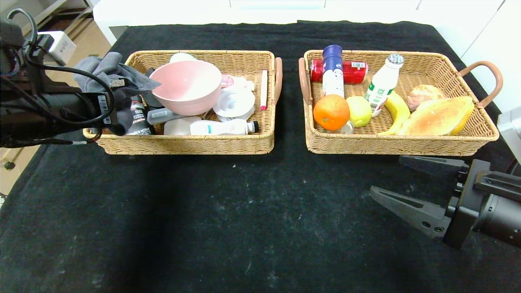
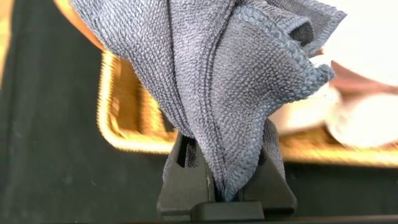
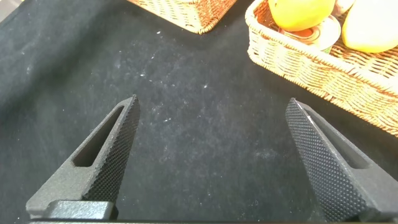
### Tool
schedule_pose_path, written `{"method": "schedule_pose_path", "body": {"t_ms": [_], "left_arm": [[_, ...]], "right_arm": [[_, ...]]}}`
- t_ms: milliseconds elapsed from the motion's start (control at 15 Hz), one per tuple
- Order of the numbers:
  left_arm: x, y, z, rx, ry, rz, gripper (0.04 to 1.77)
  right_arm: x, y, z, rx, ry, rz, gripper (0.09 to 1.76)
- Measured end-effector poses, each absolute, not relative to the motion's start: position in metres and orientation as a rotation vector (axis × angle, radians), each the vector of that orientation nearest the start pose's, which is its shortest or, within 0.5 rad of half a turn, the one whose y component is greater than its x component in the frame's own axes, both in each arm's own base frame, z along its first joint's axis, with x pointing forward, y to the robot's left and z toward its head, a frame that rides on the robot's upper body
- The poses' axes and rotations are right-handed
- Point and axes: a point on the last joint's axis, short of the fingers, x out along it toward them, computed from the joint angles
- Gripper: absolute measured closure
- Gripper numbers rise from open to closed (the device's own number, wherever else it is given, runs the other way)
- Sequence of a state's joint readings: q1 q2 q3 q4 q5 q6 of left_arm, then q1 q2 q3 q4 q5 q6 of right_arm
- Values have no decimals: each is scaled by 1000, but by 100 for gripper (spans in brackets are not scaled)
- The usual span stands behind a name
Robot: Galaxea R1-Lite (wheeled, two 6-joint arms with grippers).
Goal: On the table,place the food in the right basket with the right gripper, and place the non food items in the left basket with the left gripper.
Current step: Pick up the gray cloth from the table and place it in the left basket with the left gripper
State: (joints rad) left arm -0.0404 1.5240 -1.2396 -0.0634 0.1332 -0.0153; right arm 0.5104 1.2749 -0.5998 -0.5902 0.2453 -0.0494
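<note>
Left wrist view: my left gripper (image 2: 224, 186) is clenched on the grey cloth (image 2: 236, 81), whose folds drape over both fingers. Head view puts that gripper at the left basket's (image 1: 187, 142) outer end, cloth (image 1: 110, 73) bunched above the rim corner. Inside that basket: pink bowl (image 1: 187, 87) tilted on a heap, a white disc (image 1: 234, 101), a white bottle lying along the near wall (image 1: 222, 127), a slim red-tipped stick (image 1: 263, 89).

My right gripper (image 1: 411, 185) hangs low over the black table (image 1: 244, 219), just in front of the right basket (image 1: 390, 144), jaws spread wide, nothing between them. That basket holds an orange (image 1: 331, 112), green apple (image 1: 359, 110), banana (image 1: 397, 112), long bread loaf, round bun (image 1: 423, 95), white bottle with grey cap (image 1: 382, 83), blue-capped bottle (image 1: 333, 69), red can (image 1: 354, 71).
</note>
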Motion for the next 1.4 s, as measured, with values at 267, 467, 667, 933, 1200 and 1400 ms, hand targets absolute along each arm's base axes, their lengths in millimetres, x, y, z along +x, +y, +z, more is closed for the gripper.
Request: {"method": "schedule_pose_path", "body": {"t_ms": [267, 467, 667, 933, 1200, 1400], "left_arm": [[297, -2, 302, -3, 215, 95, 158], [308, -2, 303, -3, 183, 96, 158], [313, -3, 299, 3, 188, 96, 158], [315, -3, 298, 3, 187, 98, 126], [314, -3, 297, -1, 193, 101, 79], [314, -3, 296, 0, 198, 105, 57]], "right_arm": [[170, 101, 228, -59, 69, 757, 14], [170, 101, 228, -59, 68, 757, 14], [170, 101, 228, -59, 67, 757, 14], [170, 101, 228, -58, 67, 756, 14], [170, 101, 228, -59, 68, 757, 14], [170, 101, 228, -59, 69, 756, 14]]}}
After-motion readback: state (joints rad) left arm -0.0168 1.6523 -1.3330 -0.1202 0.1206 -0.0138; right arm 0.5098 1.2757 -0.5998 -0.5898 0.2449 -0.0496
